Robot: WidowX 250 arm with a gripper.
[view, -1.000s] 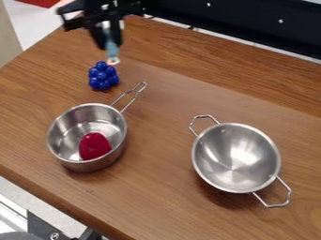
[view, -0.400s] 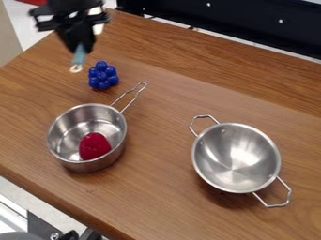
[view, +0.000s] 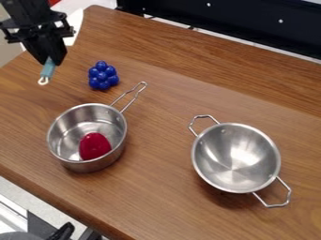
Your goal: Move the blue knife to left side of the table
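Camera view: blue knife [view: 48, 69] hangs from the end effector [view: 51, 59] at upper L of frame, over the worktop's [view: 156, 187] L side. What shows of it is a dull lt-blue handle w/ a small whitish loop at the low end, & a broad white blade behind the grip. Middle part is hidden in the grip; can't tell how far up the handle goes. End effector is black, clamped on the knife.

Worktop is med-brown wood, grain running on a slant, w/ a smoother, slightly paler band across the middle & a darker front edge at lower L. On it: blue grape-like cluster [view: 103, 76], just R of the knife in frame; steel saucepan [view: 52, 140] below the cluster, long wire handle aimed up-R, w/ a rounded red obj [view: 94, 146] inside, toward the pan's lower R wall; steel 2-handled bowl [view: 235, 159] well apart, at R, wire handles upper L & lower R. Shiny insides on both vessels.

Room: long black panel [view: 251, 26] along the back, a few small bright spots on it. Pale area past the L edge; bit of red at top L. Lower L corner has lt-gray & dark hardware.

Knife's loop end points down in frame, veering a bit L. Long axis is steep — close to vertical in frame, top leaning R.
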